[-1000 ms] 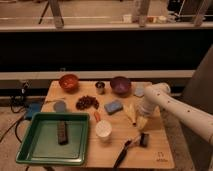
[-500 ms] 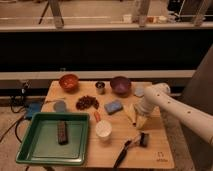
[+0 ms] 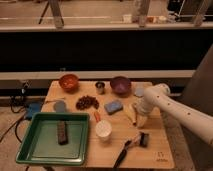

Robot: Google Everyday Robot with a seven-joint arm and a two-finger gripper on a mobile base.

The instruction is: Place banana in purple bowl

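At the right of the table (image 3: 156,150), just below the middle of the frame, the gripper (image 3: 141,119) hangs low on the end of the white arm that reaches in from the right edge. Its jaws stand apart and nothing is held between them. The banana (image 3: 130,113) lies flat on the wood just to the left of the gripper, close enough that I cannot tell whether the two touch. It sits to the right of the blue sponge (image 3: 113,106).

The purple bowl (image 3: 120,85) stands higher in the frame, near the far edge of the table, a little left of the banana and well apart from it. It looks empty, with the small metal cup (image 3: 100,87) beside it on the left.

By my judgement the task is at its early stage: the approach to the fruit is about made, but the grasp is not yet closed. Taking hold, lifting, carrying up the frame to the bowl and letting go are all left to do.
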